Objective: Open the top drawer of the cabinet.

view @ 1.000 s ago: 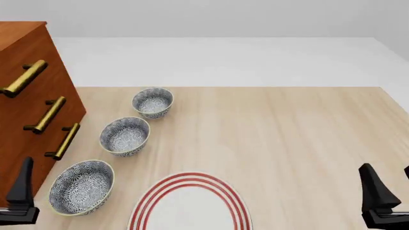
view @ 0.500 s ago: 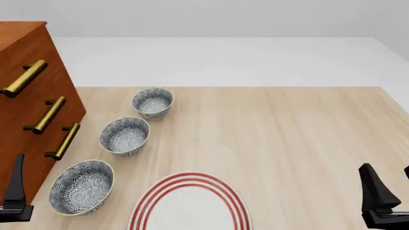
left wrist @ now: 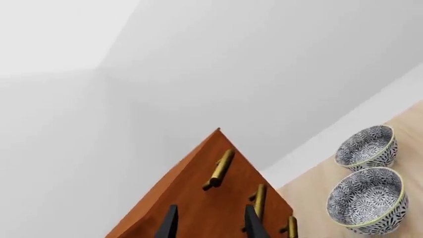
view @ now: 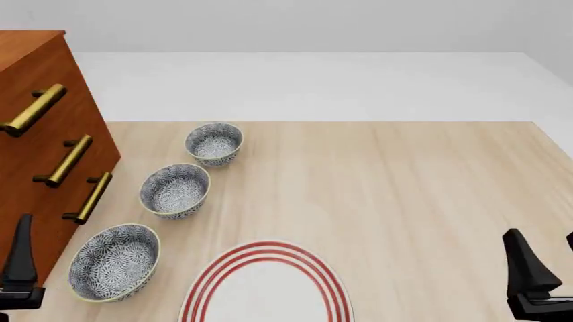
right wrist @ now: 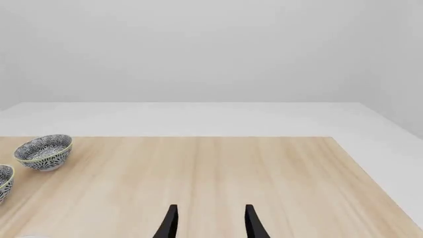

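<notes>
Black fingers of my left gripper [left wrist: 209, 225] stand parted with a gap between them, nothing held, nothing touched. In the front view only one left finger [view: 20, 258] shows, just in front of the cabinet [view: 36, 168], low at its near corner. Left wrist view looks up the cabinet's front: the gripper is apart from it, below the handles, and the top drawer [left wrist: 198, 173] with its brass bar handle [left wrist: 220, 168] lies beyond the fingertips, higher up the front, closed flush as far as I can tell. Two lower handles [left wrist: 259, 198] sit nearer the gripper than the top one.

My right gripper [right wrist: 209, 223] is also parted, empty, over bare table [view: 403, 188], well apart from the cabinet, at the opposite side.

Near to far from the cabinet's near corner: large patterned bowl [view: 114, 261] just beside the cabinet, with a red-ringed plate [view: 264, 285] beside it. Then the middle bowl [view: 174, 190], near the cabinet's lowest handle. Then the far bowl [view: 214, 143], beside the cabinet's far end. Bowls are apart from each other and upright.
</notes>
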